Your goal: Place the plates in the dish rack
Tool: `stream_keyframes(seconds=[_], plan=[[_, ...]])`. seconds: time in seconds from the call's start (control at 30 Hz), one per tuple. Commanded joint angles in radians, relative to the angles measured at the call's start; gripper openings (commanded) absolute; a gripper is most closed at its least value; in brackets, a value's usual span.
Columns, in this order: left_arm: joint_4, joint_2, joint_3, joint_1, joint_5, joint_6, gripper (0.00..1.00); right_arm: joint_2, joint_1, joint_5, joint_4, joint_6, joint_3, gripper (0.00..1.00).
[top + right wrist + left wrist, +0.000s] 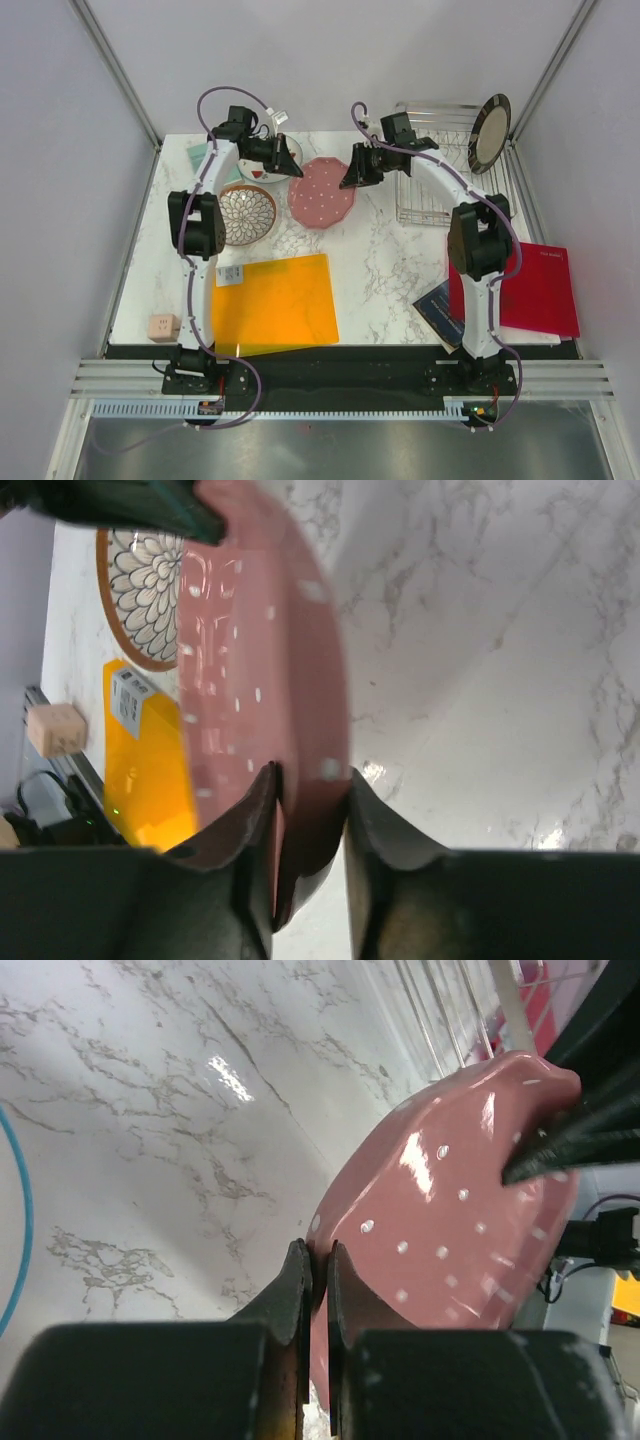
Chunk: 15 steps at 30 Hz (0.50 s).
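Note:
The pink dotted scalloped plate (322,192) is tilted above the marble table, with a gripper on either side. My left gripper (292,168) is shut on its left rim (440,1210). My right gripper (347,180) is closing on the opposite rim (262,670). The maroon lattice plate (247,213) lies flat to the left and also shows in the right wrist view (140,590). A white plate (272,160) is partly hidden under the left arm. The dark-rimmed plate (490,133) stands upright in the silver wire dish rack (430,195) at the back right.
An orange sheet (275,300) lies at the front left with a white tag (230,273) at its corner. A red sheet (535,290) and a dark booklet (440,305) lie at the front right. A small pink cube (163,326) sits at the front-left edge.

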<state>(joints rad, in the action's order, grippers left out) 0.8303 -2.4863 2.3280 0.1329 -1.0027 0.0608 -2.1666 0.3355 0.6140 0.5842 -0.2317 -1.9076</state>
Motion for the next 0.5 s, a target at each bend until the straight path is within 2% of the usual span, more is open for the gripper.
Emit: stream_keyframes(seconds=[0.0,0.07,0.1,0.13,0.2,0.33,0.47], plan=[[-0.013,0.098,0.011,0.016,-0.13,-0.095,0.02,0.02,-0.004,0.069,-0.087,-0.052,-0.008,0.0],[-0.013,0.11,0.008,0.017,-0.074,-0.096,0.19,0.054,-0.025,0.053,-0.083,-0.052,-0.013,0.0],[-0.011,0.118,0.01,0.017,0.006,-0.089,0.29,0.066,-0.038,0.05,-0.075,-0.038,-0.022,0.0],[-0.01,0.128,0.01,0.017,0.054,-0.082,0.42,0.08,-0.05,0.043,-0.051,-0.035,-0.033,0.0],[-0.008,0.167,0.02,0.01,0.163,-0.062,0.48,0.12,-0.114,0.0,-0.037,-0.035,-0.091,0.0],[-0.048,0.268,-0.011,-0.003,0.346,-0.036,0.53,0.143,-0.237,-0.121,-0.014,-0.017,-0.263,0.0],[-0.241,0.447,-0.229,-0.012,0.464,-0.077,0.6,0.142,-0.331,-0.262,-0.015,0.025,-0.436,0.0]])
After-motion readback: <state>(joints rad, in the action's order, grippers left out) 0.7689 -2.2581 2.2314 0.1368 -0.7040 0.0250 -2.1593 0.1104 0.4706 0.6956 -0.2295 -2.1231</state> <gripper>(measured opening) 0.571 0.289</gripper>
